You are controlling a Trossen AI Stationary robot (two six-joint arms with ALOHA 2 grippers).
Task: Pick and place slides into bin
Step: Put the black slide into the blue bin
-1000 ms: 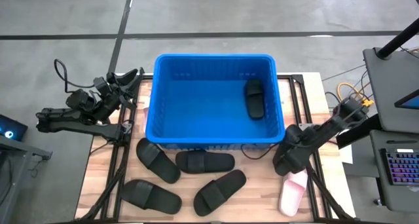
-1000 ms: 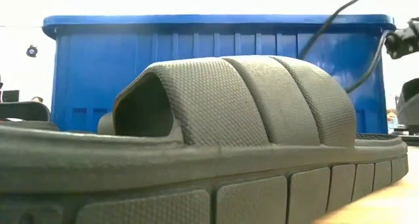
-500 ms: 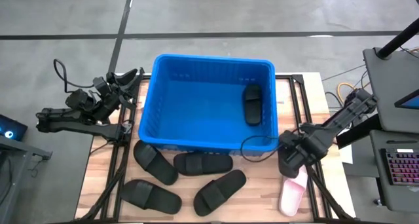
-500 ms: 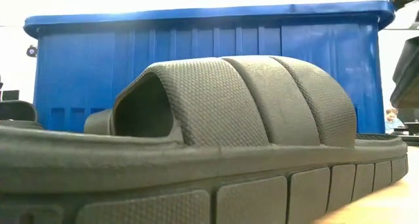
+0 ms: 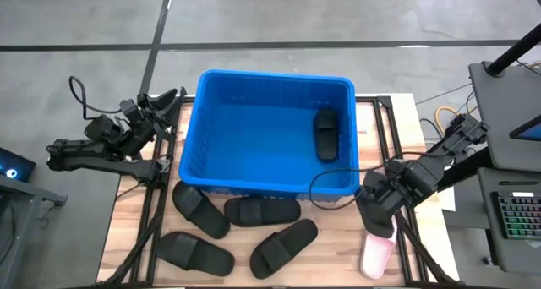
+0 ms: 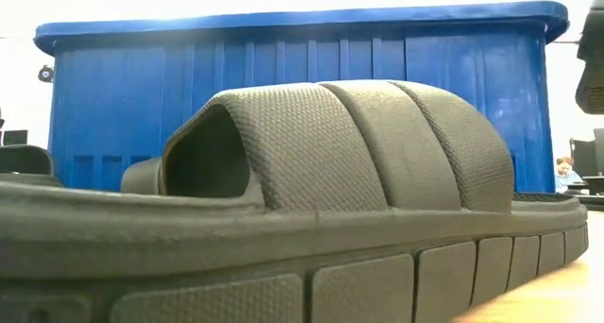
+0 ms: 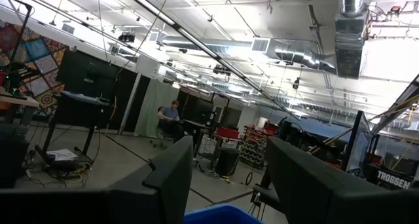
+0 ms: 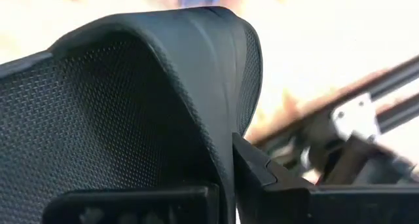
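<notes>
Right claw sits closed at the near right corner of the bench, clamped on a black slide whose textured strap fills the right wrist view; in the high view that slide is largely hidden under the arm. Just nearer than the claw lies the pink slide, long axis running near to far. The bin stands to the left of and slightly farther than the right claw, its near right corner close by, with one black slide in the bin already lying against the right wall, long axis near to far. Four more black slides lie on the bench in front of the bin's near wall, angled variously. Left claw waits parted and empty off the far left of the bin. Judgement: the right arm is the nearer to the bin's open top, and the carry runs leftward and away over the rim.
</notes>
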